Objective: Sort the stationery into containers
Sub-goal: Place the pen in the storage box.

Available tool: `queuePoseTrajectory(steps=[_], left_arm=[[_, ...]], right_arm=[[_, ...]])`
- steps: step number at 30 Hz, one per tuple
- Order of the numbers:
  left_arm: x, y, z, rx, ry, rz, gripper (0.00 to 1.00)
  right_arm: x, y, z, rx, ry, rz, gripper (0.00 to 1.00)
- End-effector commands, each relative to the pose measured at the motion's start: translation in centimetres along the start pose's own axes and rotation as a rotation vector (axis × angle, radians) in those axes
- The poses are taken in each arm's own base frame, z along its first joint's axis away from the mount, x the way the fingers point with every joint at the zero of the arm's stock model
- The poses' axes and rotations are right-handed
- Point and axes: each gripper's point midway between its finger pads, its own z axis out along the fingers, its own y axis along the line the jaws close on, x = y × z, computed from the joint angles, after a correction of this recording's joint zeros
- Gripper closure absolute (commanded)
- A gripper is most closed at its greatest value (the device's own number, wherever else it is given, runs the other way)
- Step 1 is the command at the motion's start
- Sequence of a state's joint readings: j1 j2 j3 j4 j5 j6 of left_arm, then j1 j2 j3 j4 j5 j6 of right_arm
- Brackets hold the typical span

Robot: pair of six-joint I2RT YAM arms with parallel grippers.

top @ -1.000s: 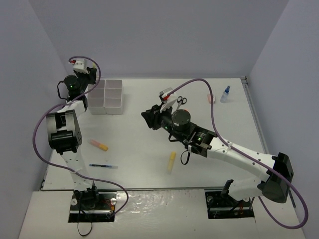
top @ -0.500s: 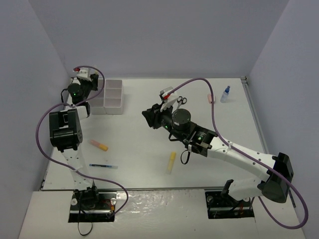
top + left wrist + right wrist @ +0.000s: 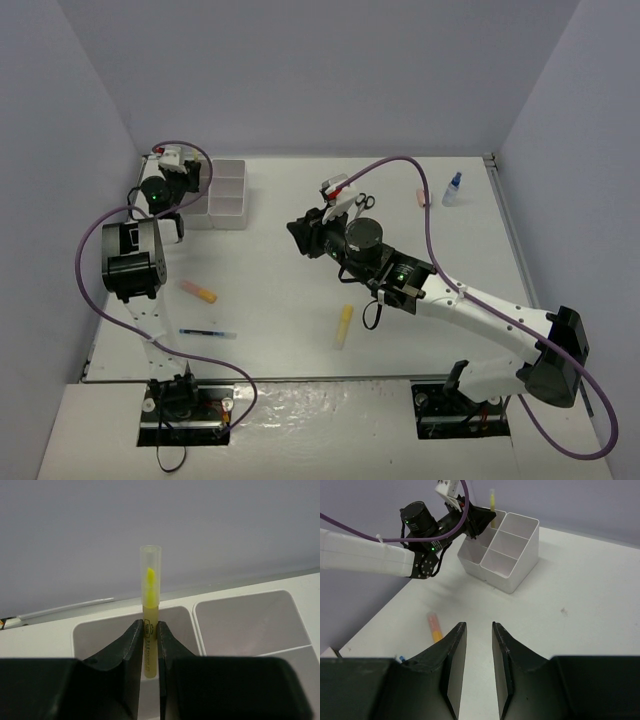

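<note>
My left gripper [image 3: 150, 625] is shut on a yellow stick [image 3: 150, 595] with a clear cap. It holds the stick upright over the far-left compartment of the white organizer tray [image 3: 196, 630]. In the top view the left gripper [image 3: 185, 176] is at the tray's [image 3: 222, 196] left side. My right gripper [image 3: 479, 626] is open and empty above the table's middle. Black-handled scissors [image 3: 360, 203] lie just behind the right wrist [image 3: 300, 236]. A second yellow stick [image 3: 344, 325], an orange marker [image 3: 197, 291], a pink piece [image 3: 421, 198] and a blue-capped bottle [image 3: 452, 188] are on the table. The tape ring is out of view.
A thin dark-blue pen [image 3: 208, 333] lies near the front left edge. The right wrist view shows the tray [image 3: 502, 552], the left arm [image 3: 420, 522] beside it and the orange marker [image 3: 434, 626] on the table. Walls close the left, back and right sides.
</note>
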State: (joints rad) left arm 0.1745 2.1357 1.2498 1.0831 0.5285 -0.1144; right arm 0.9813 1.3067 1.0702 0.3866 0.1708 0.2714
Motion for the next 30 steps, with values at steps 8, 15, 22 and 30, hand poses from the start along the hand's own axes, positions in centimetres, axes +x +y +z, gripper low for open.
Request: queuePoseTrajectory(steps=[8, 15, 22, 30], left_arm=[[-5.2, 0.5, 0.3, -0.009, -0.144, 0.051, 1.0], [-4.6, 0.6, 0.1, -0.018, -0.119, 0.051, 1.0], [-3.2, 1.3, 0.1, -0.058, -0.08, 0.025, 0.91], [-3.2, 1.1, -0.1, -0.057, -0.062, 0.026, 0.76]], right_arm=[[-5.0, -0.3, -2.0, 0.019, -0.145, 0.042, 0.75], [-5.3, -1.4, -3.3, 0.063, -0.165, 0.061, 0.75], [-5.2, -1.9, -3.7, 0.081, -0.163, 0.061, 0.75], [-5.3, -2.0, -4.1, 0.074, -0.169, 0.061, 0.75]])
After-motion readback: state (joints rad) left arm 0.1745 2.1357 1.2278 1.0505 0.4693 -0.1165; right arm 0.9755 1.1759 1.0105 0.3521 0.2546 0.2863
